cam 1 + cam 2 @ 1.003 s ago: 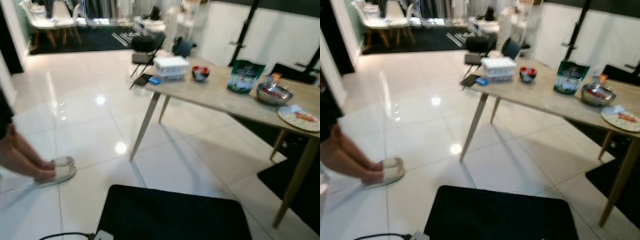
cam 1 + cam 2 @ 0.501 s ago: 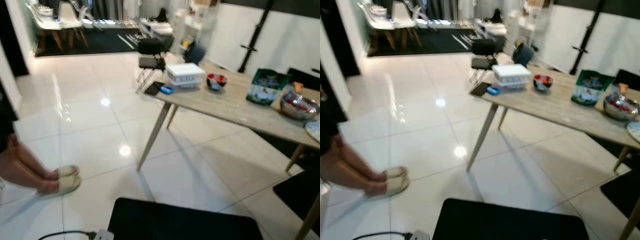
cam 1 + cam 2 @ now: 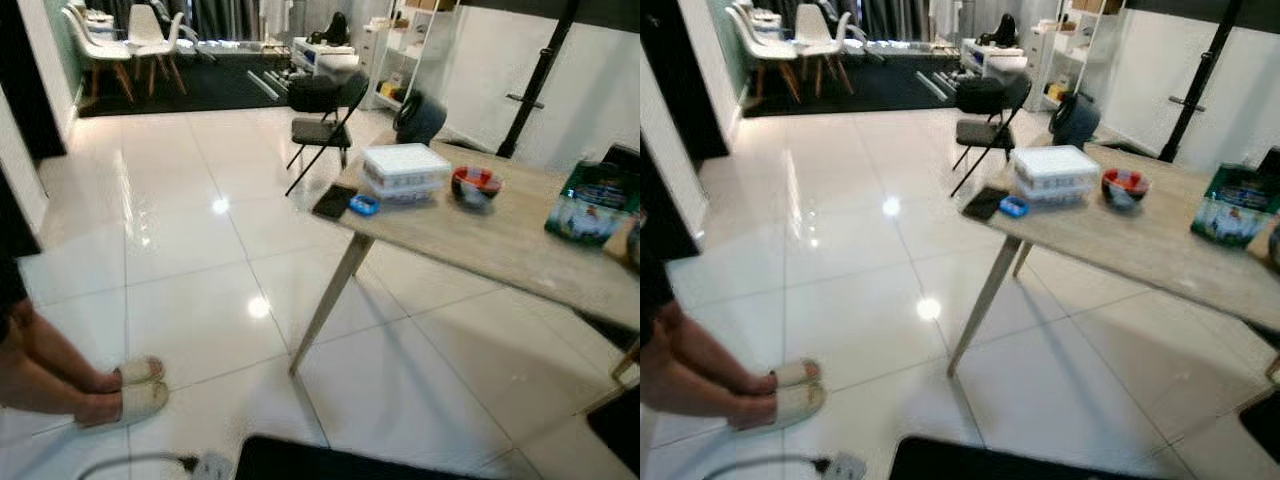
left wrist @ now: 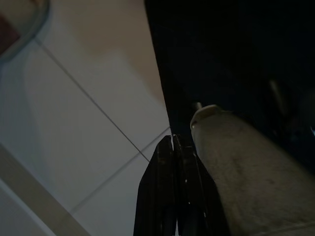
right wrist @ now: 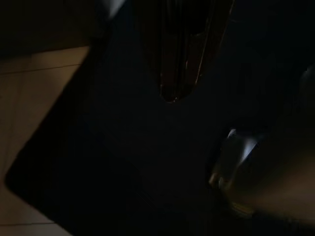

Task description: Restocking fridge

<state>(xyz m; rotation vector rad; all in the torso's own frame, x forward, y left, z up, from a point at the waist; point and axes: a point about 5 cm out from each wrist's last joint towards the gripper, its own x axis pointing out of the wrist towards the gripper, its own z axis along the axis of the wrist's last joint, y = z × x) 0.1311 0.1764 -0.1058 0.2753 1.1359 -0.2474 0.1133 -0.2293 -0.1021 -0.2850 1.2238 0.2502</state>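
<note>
Groceries for the fridge wait on a long wooden surface (image 3: 500, 240) ahead and to the robot's right, across a glossy white tiled floor (image 3: 190, 250). No fridge can be made out in these pictures.

Near the surface's closest corner sits a white lidded container (image 3: 405, 170), with a black phone (image 3: 333, 201) and a small blue object (image 3: 364, 204) just beside it at the edge. Further along are a red and dark bowl (image 3: 476, 185) and, toward the far right, a green packet (image 3: 590, 203) standing upright. The surface's long axis runs away to the right, so the right arm looks the nearer one, though the robot would have to walk closer first.

A black folding chair (image 3: 325, 110) stands beyond the surface, and white chairs (image 3: 130, 35) line the far end of the room. On the left, a person's legs and feet in pale slippers (image 3: 135, 390) rest on the tiles.

Both arms hang idle. The left wrist view shows the left tool (image 4: 173, 147) with its 2 black fingers pressed together, holding nothing, pointing down at floor tiles beside a black mat (image 4: 236, 49). The right wrist view is very dark; the right tool (image 5: 172, 96) points down over the same dark mat, its fingers apparently closed, though I cannot tell for sure. The head views show the groceries; the wrist views show the floor underfoot.
</note>
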